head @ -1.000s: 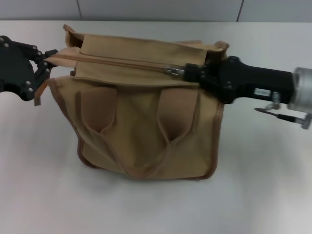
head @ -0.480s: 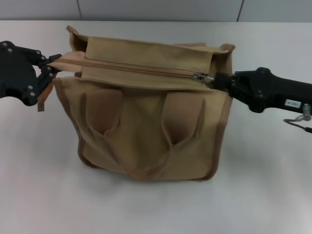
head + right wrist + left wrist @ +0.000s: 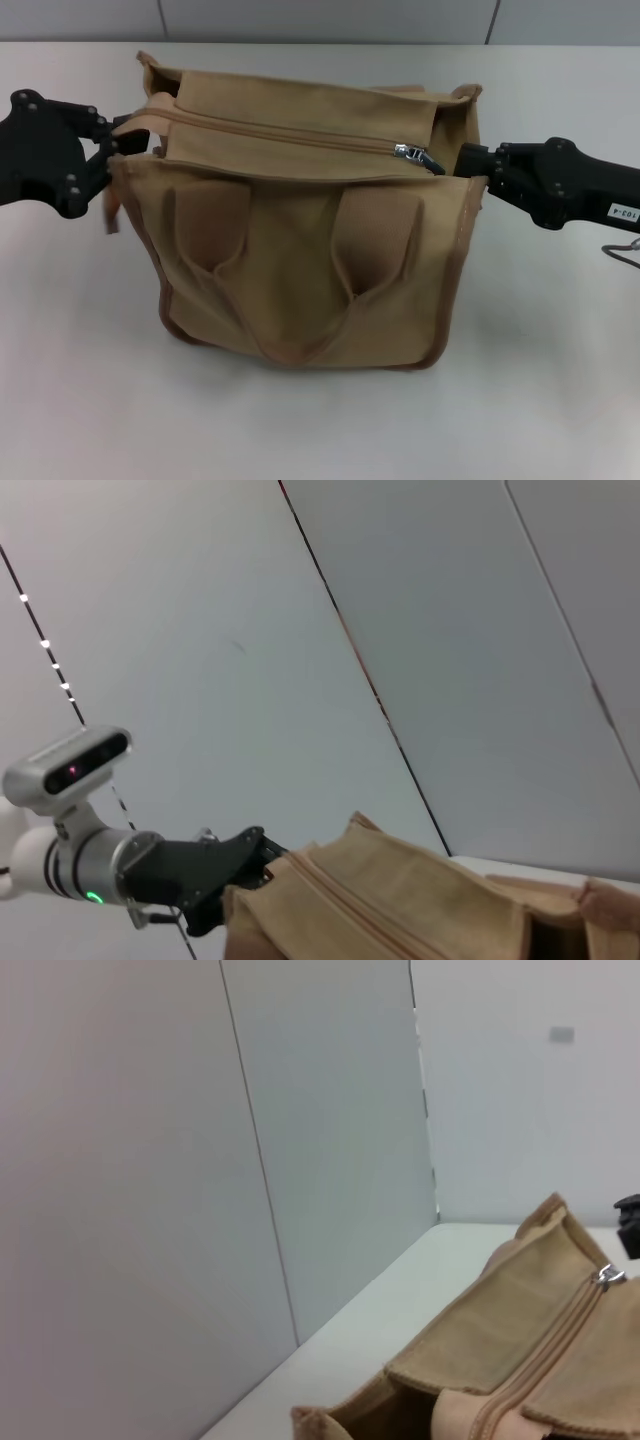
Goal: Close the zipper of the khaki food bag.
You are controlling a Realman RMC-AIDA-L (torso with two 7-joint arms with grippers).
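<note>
I find the zipper (image 3: 290, 137) on the khaki food bag (image 3: 300, 250) mid-table run fully right; left gripper (image 3: 110, 150) clamps the bag's end, right gripper (image 3: 470, 165), grip undeterminable, should back straight off.

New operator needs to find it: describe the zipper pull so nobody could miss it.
The khaki food bag stands on the white table. Follow the zipper along its top panel toward the right tool. The pull tab lies at that end, the only silver metal on tan canvas.
</note>
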